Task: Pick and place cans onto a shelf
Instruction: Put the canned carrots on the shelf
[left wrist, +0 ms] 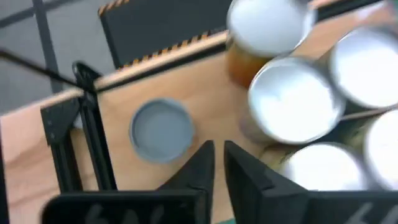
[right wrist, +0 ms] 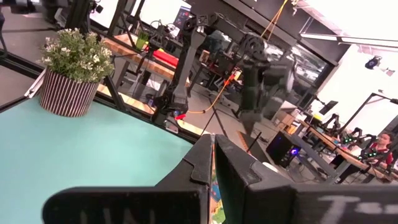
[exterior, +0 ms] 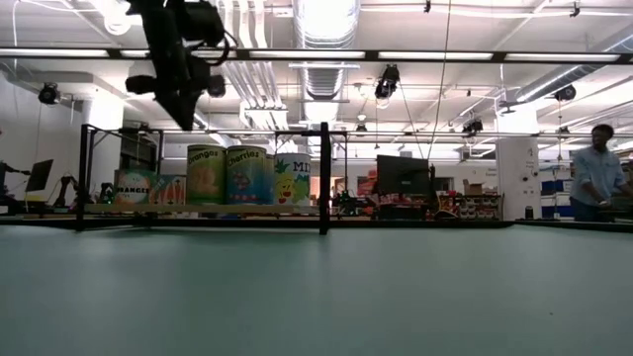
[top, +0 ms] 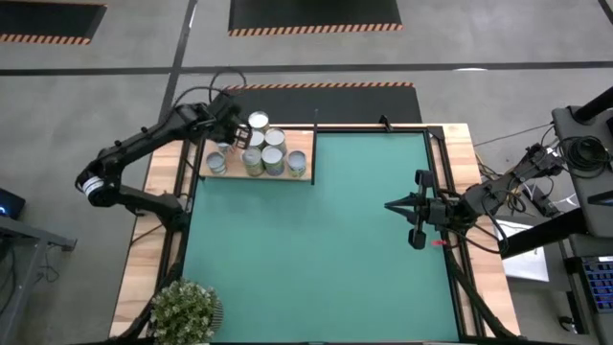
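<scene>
Several cans (top: 263, 151) on shelf (top: 299, 142), left gripper (top: 233, 134) pressed together, empty, above them, right gripper (top: 391, 205) pressed together at mat's right edge.

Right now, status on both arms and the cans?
Left gripper shut, empty, above the shelf. Right gripper shut, waiting at mat's right edge. Cans clustered on shelf. Nothing in the way.

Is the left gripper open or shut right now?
Shut, holding nothing. The left gripper shows its fingers nearly together with nothing between them, above the shelf beside the cans.
</scene>
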You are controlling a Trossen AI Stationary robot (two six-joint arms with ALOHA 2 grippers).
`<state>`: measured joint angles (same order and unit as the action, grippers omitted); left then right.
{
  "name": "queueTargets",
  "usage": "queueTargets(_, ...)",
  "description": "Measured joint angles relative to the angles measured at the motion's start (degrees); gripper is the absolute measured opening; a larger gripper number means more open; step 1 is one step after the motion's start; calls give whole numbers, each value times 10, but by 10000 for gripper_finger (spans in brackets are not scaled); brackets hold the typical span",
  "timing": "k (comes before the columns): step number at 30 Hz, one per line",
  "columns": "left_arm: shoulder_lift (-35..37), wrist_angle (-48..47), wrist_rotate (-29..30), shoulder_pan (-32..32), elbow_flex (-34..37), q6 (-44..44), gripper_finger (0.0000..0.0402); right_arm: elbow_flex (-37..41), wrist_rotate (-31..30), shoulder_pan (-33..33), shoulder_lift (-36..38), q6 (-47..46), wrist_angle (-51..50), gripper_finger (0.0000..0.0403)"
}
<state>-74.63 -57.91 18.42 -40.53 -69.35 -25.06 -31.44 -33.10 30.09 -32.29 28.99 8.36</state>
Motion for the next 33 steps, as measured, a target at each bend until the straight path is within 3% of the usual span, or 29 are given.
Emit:
queueTargets(12, -1, 59, 21, -1, 81, -7, 1, 0, 0, 0, 0, 0, 0, 9)
queueTargets(18, -19, 61, 93, -1, 85, -12, 0, 0, 0, 0, 0, 0, 0, 9)
queueTargets(33, -106, 68, 126, -8, 83, -11, 0, 0, 0, 0, 0, -3, -2, 9)
